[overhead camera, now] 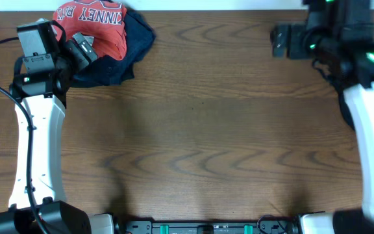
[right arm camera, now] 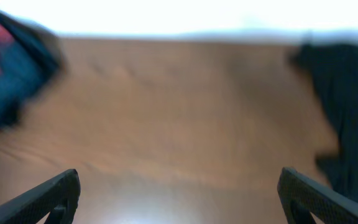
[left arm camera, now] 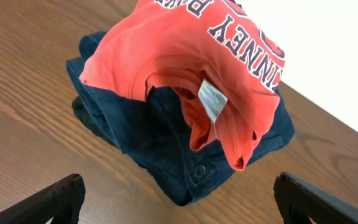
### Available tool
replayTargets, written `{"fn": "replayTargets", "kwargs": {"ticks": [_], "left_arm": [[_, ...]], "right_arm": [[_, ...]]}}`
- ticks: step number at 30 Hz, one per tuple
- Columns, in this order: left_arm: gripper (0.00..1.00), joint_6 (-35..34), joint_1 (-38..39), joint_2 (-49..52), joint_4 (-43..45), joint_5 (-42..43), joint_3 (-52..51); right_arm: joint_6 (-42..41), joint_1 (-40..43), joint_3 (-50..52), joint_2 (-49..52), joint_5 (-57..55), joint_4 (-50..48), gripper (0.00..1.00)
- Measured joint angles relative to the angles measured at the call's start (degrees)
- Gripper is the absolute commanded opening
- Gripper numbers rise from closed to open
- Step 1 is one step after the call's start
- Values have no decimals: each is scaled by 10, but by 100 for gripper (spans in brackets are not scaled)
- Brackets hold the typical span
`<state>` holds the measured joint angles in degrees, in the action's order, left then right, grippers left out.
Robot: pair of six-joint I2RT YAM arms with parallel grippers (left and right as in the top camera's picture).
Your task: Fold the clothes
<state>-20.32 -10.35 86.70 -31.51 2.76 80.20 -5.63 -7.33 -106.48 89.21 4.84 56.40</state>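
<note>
Coral-red short-sleeved cotton T-shirt (left arm camera: 185, 56) with collegiate lettering: crumpled, draped over a dark navy denim garment (left arm camera: 148, 137) at the far-left corner of the brown wooden table (overhead camera: 200, 130). Small white neck tag (left arm camera: 211, 99) exposed at the collar. Soft, light and limp by the look, not fragile, and likely to sag once lifted. Best pinched at the collar rim or a shoulder, red cloth only, clear of the denim. Left gripper (left arm camera: 179, 190) spread wide just before the heap, empty. Right gripper (right arm camera: 179, 186) likewise spread, empty, well apart over bare wood.
</note>
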Motion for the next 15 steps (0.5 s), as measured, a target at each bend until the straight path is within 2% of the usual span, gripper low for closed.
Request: {"fn": "replayTargets", "kwargs": {"ticks": [7, 15], "left_arm": [[98, 9, 0, 0, -3, 0, 0], [98, 9, 0, 0, -10, 0, 0]], "right_arm": [[0, -16, -33, -113, 28, -11, 99], [2, -16, -33, -111, 30, 29, 99]]}}
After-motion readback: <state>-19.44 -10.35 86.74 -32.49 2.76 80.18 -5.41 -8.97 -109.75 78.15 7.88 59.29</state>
